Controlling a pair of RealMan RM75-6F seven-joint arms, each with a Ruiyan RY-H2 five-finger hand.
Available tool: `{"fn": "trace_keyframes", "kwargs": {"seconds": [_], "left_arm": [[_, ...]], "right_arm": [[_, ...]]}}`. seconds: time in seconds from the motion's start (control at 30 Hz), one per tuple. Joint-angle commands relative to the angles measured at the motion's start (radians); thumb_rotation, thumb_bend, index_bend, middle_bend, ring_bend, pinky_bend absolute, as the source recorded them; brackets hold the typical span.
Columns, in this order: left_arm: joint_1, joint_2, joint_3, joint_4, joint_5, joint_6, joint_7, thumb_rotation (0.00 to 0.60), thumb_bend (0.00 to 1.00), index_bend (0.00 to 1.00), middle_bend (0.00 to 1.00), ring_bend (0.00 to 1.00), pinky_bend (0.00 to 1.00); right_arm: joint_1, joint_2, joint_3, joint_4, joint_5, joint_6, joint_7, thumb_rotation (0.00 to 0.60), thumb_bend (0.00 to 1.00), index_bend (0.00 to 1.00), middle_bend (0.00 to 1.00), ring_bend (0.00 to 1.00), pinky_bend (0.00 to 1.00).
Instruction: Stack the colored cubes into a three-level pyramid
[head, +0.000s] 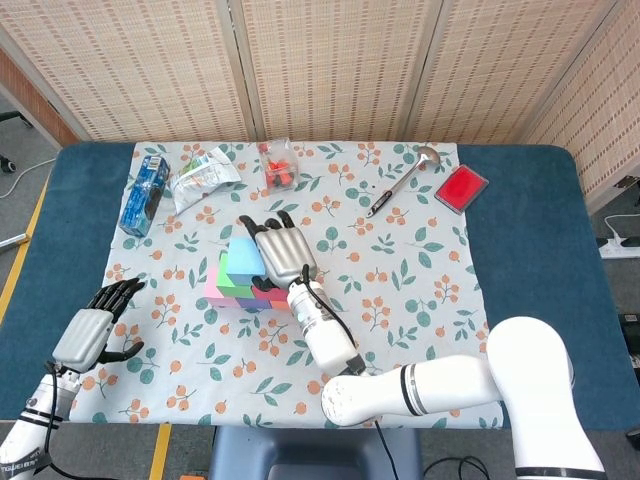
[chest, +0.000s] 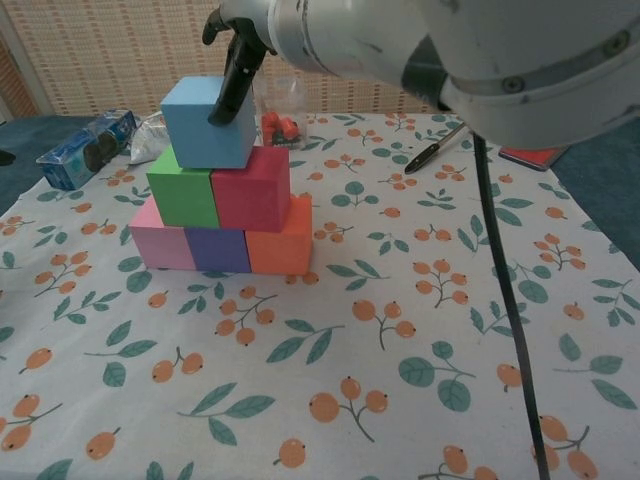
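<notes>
Head view: right hand (head: 282, 252) sits over the pyramid with fingers extended against the blue cube (head: 246, 257), which lies just to its left; left hand (head: 92, 327) is well apart at the near-left table edge, fingers spread, holding nothing. Chest view: blue cube (chest: 207, 122) is on top of green (chest: 181, 186) and red (chest: 251, 187), offset toward green and slightly rotated, with the right hand's dark fingers (chest: 236, 82) touching its top right edge, the cube gripped between thumb and fingers. Likely next is a nudge or release from the nearer right hand.

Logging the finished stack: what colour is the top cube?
Light blue; the top cube shows best in the chest view.
</notes>
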Motion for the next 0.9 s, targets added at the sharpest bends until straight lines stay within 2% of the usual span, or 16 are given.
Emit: {"fn": "trace_keyframes", "kwargs": {"seconds": [0.03,0.9], "left_arm": [[0.000,-0.001,0.001,0.003,0.002,0.001,-0.003,0.600,0.25,0.07,0.02,0.00,0.09],[0.000,-0.011,0.007,0.026,0.008,0.004,-0.028,0.600,0.25,0.07,0.02,0.00,0.09]], "right_arm": [[-0.005,-0.003,0.004,-0.005,-0.001,0.005,-0.007,0.600,0.18,0.08,0.32,0.15,0.00],[-0.030,-0.039,0.043,0.002,-0.005,0.026,-0.065,0.600,0.18,0.05,0.32,0.15,0.00]]}}
